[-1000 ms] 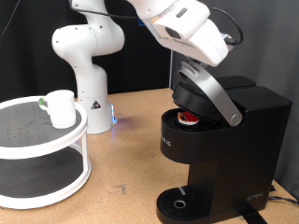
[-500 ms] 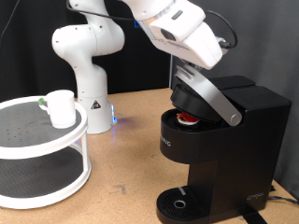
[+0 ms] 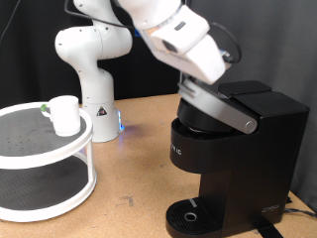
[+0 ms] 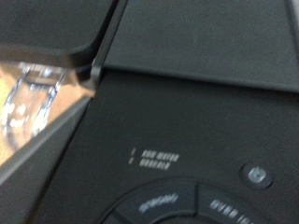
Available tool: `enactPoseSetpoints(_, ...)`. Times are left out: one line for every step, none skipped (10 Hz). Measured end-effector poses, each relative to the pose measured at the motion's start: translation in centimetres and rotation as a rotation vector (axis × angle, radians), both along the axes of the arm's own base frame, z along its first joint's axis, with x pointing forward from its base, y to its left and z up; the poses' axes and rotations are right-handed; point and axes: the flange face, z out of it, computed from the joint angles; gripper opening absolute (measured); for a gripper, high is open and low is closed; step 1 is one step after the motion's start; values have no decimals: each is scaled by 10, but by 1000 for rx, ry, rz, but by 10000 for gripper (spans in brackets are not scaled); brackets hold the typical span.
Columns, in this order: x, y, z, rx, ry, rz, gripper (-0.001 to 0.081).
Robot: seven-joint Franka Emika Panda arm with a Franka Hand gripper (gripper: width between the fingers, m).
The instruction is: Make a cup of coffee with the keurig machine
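On top of the keurig [image 3: 233, 149], the gripper presses its grey handle [image 3: 220, 107] nearly closed, grip state unclear; cup [image 3: 65, 114] sits apart on a white shelf [image 3: 59, 149], nothing brewed yet

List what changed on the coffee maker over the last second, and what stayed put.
The arm swung down toward the exterior view's left, and the keurig machine lid handle dropped from raised to nearly shut, hiding the red-topped pod that showed before. The gripper itself is hidden. The cup on the white tiered stand did not move.

Glossy white rounded arm [image 3: 94, 45], black cabling
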Motion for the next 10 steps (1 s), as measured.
enactPoseSetpoints(-2,-7,-8,-5,-3,7,1)
enactPoseSetpoints(-4,-11,-14,-8,-10,9,1)
enactPoseSetpoints(-4,-12,-17,-10,-17,9,1)
enactPoseSetpoints(-5,-13,-18,-11,-18,7,1)
enactPoseSetpoints(-5,-13,-19,-13,-19,5,1)
enactPoseSetpoints(-5,-14,-20,-14,-19,3,1)
enactPoseSetpoints(-5,-14,-21,-15,-20,0,1)
enactPoseSetpoints(-5,-14,-23,-17,-22,-3,1)
enactPoseSetpoints(-5,-15,-24,-20,-25,-8,1)
enactPoseSetpoints(-6,-15,-27,-25,-28,-14,1)
